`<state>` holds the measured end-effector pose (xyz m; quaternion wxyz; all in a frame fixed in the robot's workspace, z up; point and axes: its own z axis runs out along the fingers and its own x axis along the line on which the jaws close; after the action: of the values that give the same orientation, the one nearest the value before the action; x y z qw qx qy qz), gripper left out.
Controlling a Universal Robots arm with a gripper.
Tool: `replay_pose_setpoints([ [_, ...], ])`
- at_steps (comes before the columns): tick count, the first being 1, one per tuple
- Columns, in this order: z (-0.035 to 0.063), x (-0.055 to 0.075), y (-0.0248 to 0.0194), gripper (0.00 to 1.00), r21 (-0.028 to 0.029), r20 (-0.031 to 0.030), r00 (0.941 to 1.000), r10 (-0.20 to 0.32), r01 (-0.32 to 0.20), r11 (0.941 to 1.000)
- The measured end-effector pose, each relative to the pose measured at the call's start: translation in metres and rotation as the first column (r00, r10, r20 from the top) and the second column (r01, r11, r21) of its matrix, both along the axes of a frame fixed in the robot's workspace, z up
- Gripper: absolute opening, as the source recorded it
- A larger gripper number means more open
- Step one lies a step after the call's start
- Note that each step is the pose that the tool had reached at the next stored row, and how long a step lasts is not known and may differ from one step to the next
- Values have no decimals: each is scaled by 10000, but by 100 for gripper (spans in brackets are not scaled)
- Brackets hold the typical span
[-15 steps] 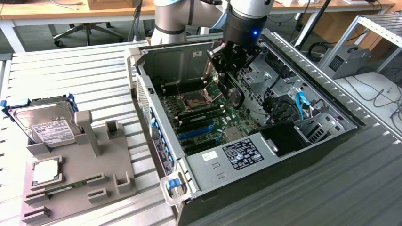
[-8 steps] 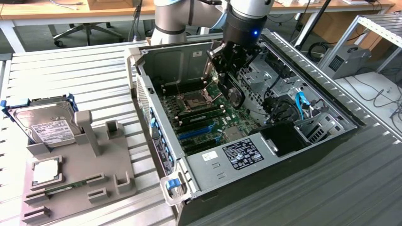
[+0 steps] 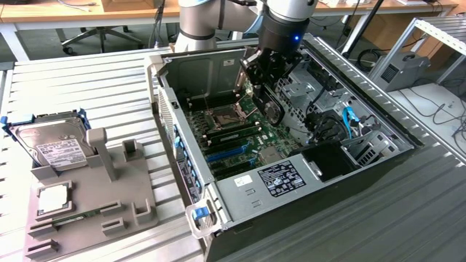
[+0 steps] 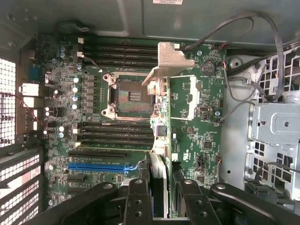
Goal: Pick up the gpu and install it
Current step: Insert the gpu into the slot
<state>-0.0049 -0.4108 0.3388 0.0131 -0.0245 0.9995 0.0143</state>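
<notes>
Ribbed grey metal slats make up the worktop [image 3: 87,93], and on it, towards the exterior view's right, lies a big black and silver computer case [image 3: 218,65] with its side off and its inside facing up. A green motherboard [image 3: 233,136] covers the floor of the case, with an empty square processor socket [image 4: 129,96] framed in silver and a long blue expansion slot [image 4: 96,166] further along.

From above, a silver and black robot arm [image 3: 291,13] reaches down into the case. Its black hand [image 3: 263,90] is pinched on the thin, flat gpu [image 3: 271,109], a dark-faced card on a green circuit board. The card is carried on edge, inside the case and over the motherboard. In the wrist view the two black fingers [image 4: 138,201] press against either face of the card, and its narrow edge runs away from them to the bent silver metal bracket [image 4: 168,61] at its far end, which sits just beside the socket. I cannot tell whether the lower edge touches the board.

At the exterior view's left, well apart from the case, a grey moulded holder [image 3: 109,185] rests on the slats. A silver hard drive with a white label [image 3: 51,144] leans in its far end, and a square silver processor chip [image 3: 52,199] lies in a pocket nearer me.
</notes>
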Motion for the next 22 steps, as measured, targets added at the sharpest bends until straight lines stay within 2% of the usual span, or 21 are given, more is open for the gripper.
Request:
replay_pose_setpoints([
  [22, 0, 0, 0, 29, 0, 0, 9980, 637, -637, 9980],
])
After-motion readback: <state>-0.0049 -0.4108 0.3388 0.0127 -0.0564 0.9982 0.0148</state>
